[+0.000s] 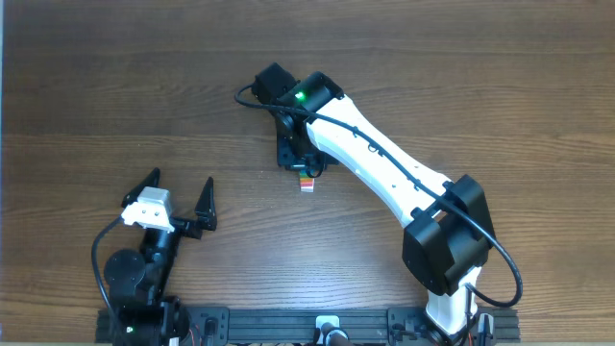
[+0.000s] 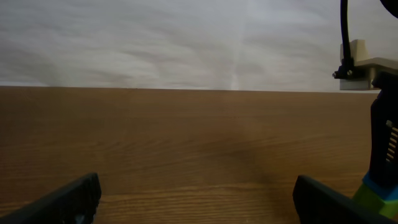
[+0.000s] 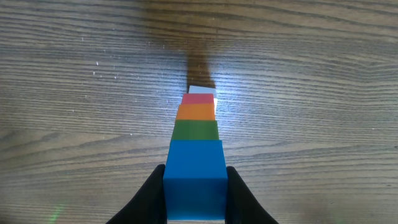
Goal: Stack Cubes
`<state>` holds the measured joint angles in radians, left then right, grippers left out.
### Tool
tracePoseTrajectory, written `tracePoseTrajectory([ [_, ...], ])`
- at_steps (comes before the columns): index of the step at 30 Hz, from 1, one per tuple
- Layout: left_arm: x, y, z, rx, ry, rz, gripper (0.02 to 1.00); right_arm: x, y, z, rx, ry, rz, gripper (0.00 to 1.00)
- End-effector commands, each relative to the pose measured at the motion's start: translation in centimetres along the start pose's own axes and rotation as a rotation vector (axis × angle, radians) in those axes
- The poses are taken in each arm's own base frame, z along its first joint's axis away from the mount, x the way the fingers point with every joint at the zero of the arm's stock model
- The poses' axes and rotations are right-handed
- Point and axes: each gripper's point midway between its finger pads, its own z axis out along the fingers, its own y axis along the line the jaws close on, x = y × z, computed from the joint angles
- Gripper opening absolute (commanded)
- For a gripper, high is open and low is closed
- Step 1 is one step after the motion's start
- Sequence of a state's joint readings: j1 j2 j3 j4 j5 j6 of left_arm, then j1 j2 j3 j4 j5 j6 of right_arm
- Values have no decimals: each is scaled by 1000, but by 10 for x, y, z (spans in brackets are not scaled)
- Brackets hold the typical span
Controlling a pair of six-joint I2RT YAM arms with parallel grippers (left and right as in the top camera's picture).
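A stack of cubes (image 1: 307, 182) stands near the table's middle. From above, the right wrist view shows a blue cube (image 3: 194, 155) on top, then green (image 3: 196, 129), orange (image 3: 196, 111), red (image 3: 198, 98) and white (image 3: 200, 90) below it. My right gripper (image 3: 195, 180) is shut on the blue cube, one finger on each side, and hangs over the stack (image 1: 300, 159). My left gripper (image 1: 178, 200) stands open at the near left, holding nothing, well apart from the stack. In the left wrist view, blue and green cubes (image 2: 375, 194) show at the edge under the right gripper.
The wooden table (image 1: 461, 86) is bare all around the stack. The right arm (image 1: 384, 168) slants from the near right up to the middle. A pale wall (image 2: 186, 43) rises behind the table's far edge.
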<state>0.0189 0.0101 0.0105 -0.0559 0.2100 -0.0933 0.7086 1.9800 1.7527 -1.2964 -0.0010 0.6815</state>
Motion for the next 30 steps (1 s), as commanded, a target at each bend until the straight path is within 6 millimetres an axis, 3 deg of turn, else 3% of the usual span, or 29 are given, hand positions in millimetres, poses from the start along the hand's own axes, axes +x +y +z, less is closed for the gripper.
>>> tracePoseTrajectory([
  [1,2,-2,0,10,1,11,998,4,1,-1,-3,6,7,12],
  [9,1,-2,0,10,1,11,998,5,1,1,-3,8,6,12],
  [15,2,-2,0,10,1,11,998,5,1,1,-3,8,5,279],
  [30,1,-2,0,10,1,11,996,5,3,1,-7,7,4,450],
])
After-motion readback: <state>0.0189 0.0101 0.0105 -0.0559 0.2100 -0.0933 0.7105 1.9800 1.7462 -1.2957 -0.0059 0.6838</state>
